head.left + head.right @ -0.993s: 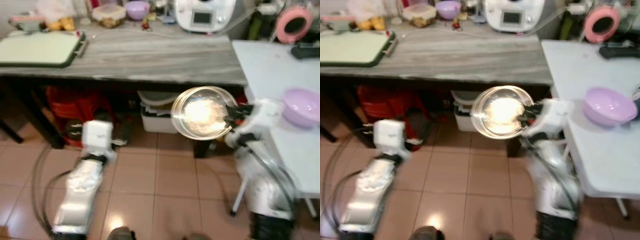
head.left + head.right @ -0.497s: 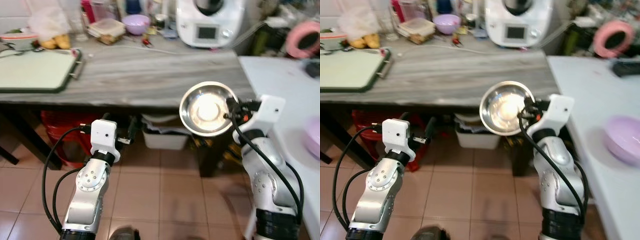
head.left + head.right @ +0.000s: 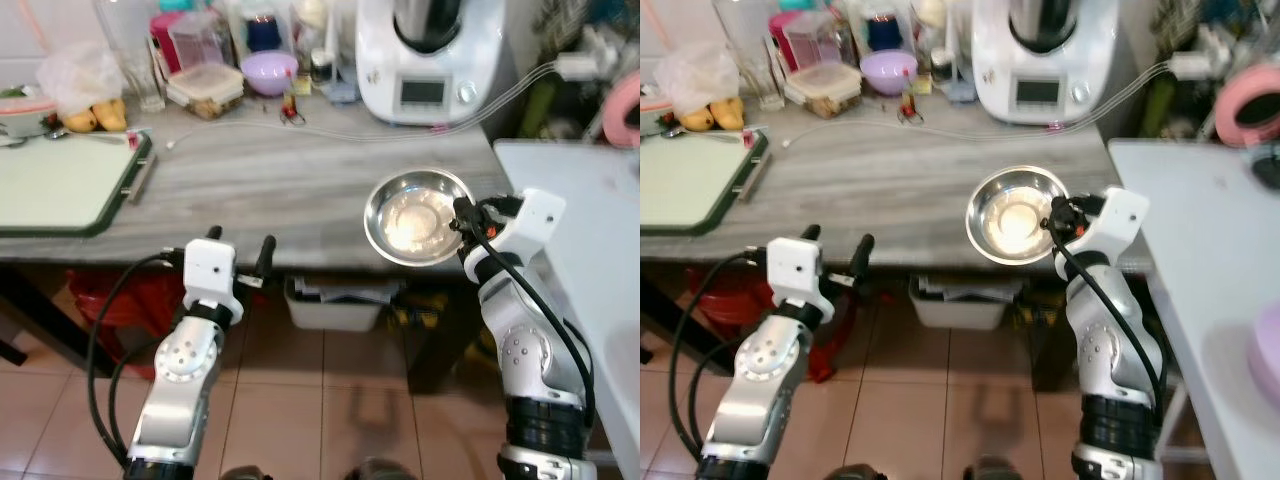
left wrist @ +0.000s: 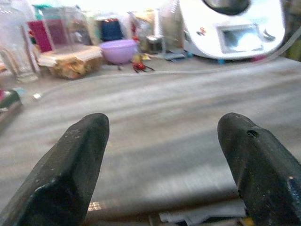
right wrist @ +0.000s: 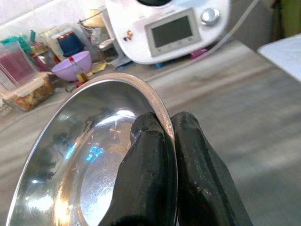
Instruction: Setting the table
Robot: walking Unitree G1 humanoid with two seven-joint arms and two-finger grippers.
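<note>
One steel bowl [image 3: 417, 217] is hanging over the tabletop [image 3: 280, 190] edge, pinched by the right gripper [image 3: 462, 215]; the left gripper [image 4: 162, 155] is gaping empty

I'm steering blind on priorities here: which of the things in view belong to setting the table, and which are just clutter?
Job:
steel bowl, pinched at its rim by the right claw
grey table, under the bowl
left claw, open, at the table's near edge

Clutter:
white appliance
purple bowl
food box
tray
</note>
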